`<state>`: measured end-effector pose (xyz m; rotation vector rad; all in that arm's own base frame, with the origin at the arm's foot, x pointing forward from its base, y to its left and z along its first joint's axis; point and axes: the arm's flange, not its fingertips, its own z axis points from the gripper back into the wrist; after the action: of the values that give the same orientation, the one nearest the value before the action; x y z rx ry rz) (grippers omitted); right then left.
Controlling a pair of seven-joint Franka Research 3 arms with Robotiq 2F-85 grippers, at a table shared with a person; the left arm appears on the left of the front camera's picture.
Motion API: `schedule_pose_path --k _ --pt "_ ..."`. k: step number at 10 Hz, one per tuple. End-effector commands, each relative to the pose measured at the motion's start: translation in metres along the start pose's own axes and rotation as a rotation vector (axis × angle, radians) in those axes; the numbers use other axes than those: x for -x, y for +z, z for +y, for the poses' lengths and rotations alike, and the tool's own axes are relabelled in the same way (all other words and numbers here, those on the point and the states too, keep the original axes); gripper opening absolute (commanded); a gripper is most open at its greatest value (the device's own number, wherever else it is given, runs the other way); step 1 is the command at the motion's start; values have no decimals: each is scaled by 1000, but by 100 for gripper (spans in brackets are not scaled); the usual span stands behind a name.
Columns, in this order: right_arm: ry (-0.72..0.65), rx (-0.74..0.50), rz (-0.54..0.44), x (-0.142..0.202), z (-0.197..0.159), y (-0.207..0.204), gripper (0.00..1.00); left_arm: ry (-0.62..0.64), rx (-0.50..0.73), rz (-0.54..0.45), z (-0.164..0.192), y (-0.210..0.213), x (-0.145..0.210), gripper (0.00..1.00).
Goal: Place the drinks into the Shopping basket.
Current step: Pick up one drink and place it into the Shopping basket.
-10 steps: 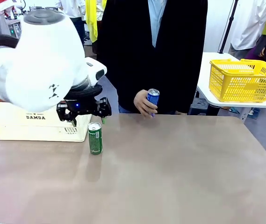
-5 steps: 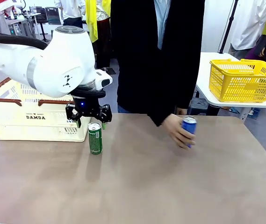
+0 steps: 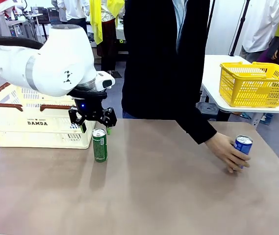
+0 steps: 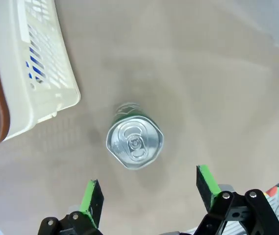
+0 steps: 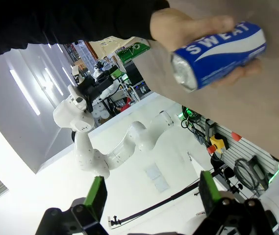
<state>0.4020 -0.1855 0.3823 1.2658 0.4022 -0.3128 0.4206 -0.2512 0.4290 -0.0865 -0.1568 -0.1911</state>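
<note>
A green can (image 3: pixel 99 145) stands upright on the table just right of the Shopping basket (image 3: pixel 36 125). My left gripper (image 3: pixel 95 128) hangs open just above and behind the can; in the left wrist view the can's silver top (image 4: pixel 134 142) lies just ahead of the green fingertips (image 4: pixel 93 195), with the left gripper (image 4: pixel 148 188) empty. A person's hand (image 3: pixel 224 152) holds the blue can (image 3: pixel 242 149) upright on the table at the right. The right wrist view shows that blue can (image 5: pixel 219 55) in the hand (image 5: pixel 186 24), far ahead of my open right gripper (image 5: pixel 151 196).
A yellow basket (image 3: pixel 254 83) sits on a white side table at the back right. The person in a dark sleeve (image 3: pixel 178 73) stands at the far edge and leans over the table's right half. The basket corner (image 4: pixel 36 83) lies close to the green can.
The person's hand carried the blue can from the table's far middle to the right side and lowered it onto the table. My left arm shifted slightly and stays over the green can.
</note>
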Motion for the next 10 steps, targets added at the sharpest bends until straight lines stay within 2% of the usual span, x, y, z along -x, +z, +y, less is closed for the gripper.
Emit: schedule_pose_path --k 1,4,7,10 --pt "-9 5 -11 3 2 -3 100 -12 -6 7 1 -15 -13 100" --pt "-9 5 -11 3 2 -3 100 7 -16 43 -5 -30 -15 100" --pt "-9 5 -11 3 2 -3 100 53 -46 -9 -6 -38 -19 100" --pt "-9 5 -11 3 2 -3 100 72 -43 7 -10 -45 -23 100"
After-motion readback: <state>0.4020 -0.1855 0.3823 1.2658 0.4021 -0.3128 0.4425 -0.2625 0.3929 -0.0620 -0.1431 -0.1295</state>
